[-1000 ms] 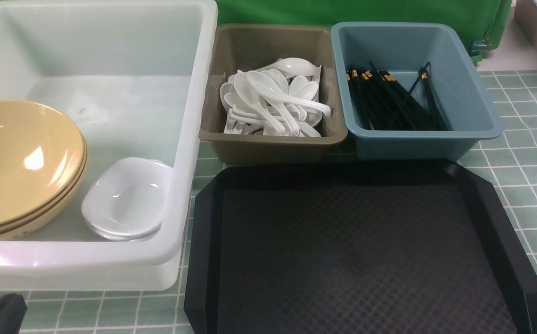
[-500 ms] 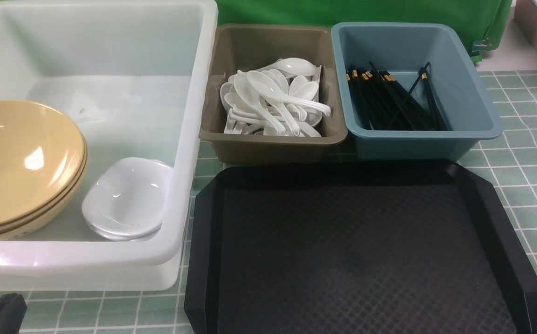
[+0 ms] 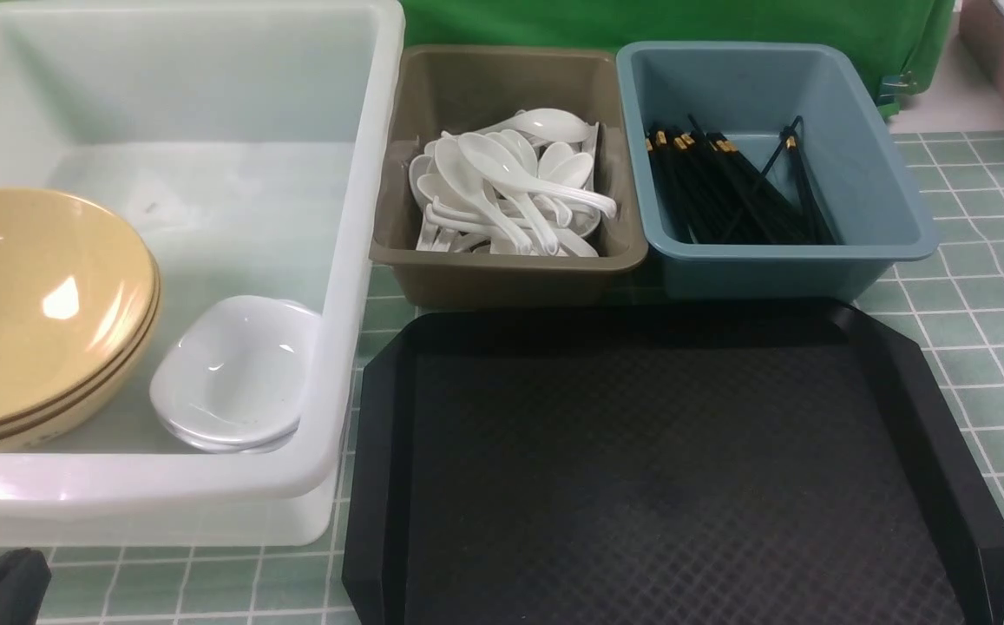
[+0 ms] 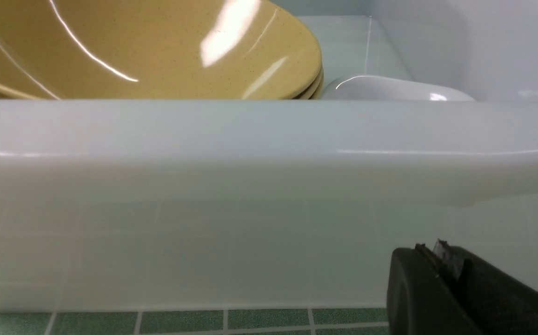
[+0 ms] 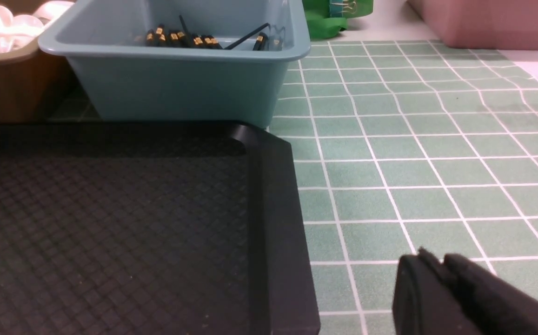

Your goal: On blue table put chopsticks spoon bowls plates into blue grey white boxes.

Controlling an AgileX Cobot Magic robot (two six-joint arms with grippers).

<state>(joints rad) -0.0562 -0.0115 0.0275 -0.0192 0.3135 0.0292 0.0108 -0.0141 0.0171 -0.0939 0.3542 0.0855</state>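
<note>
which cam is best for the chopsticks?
Front view: the chopsticks show full length, lying in the blue box, gold bands toward the far wall. Right wrist view catches only their banded ends over the box rim. Left wrist view shows none.

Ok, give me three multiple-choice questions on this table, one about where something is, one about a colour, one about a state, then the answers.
1. Where are the chopsticks?
A. On the black tray
B. In the blue box
C. In the white box

2. What colour is the box holding the spoons?
A. Grey-brown
B. Pink
C. Blue

3. How do the bowls sit in the white box?
A. Upside down
B. Spread apart
C. Stacked, tilted

Answers: 1 B, the black sticks lie inside the blue box. 2 A, the spoons are heaped in the grey-brown box. 3 C, the tan bowls nest in one leaning stack beside the plates, while the black tray carries nothing.
</note>
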